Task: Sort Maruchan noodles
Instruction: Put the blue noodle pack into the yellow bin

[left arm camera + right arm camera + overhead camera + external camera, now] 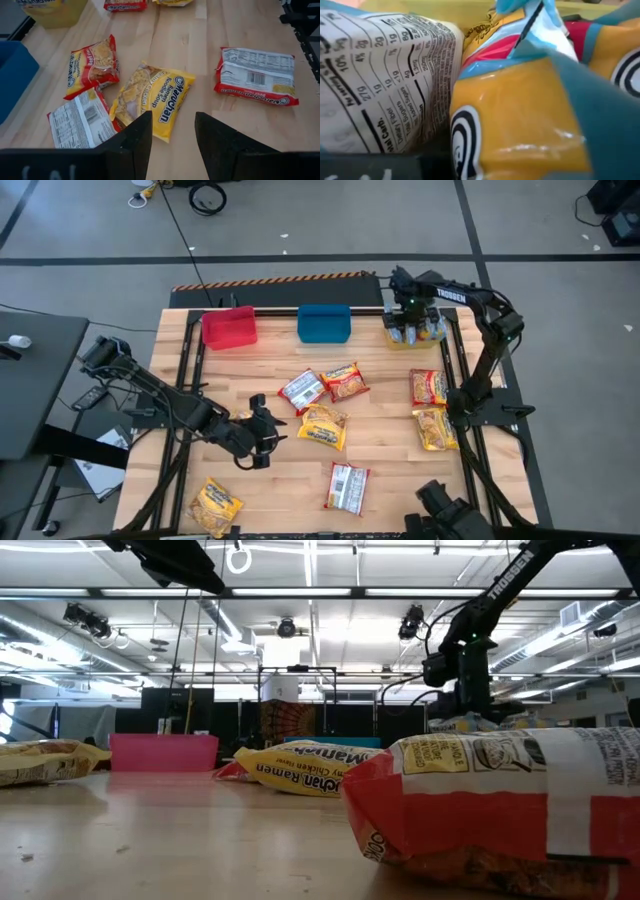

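High view: packets (pixel 415 332) in yellow bin (pixel 392 338)

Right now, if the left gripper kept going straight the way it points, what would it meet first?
The left gripper, jaws open and empty, points at the yellow Maruchan packet in the middle of the table. That packet lies straight ahead with nothing between, so it would likely be met first, though depth is hard to judge.

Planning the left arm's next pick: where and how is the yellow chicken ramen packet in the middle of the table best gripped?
Probably from straight above, at the free end of the yellow packet nearest the open left gripper. It lies flat, and its far end rests against the red packets, so that near end has bare table on both sides for the fingers. Pinch across the narrow width.
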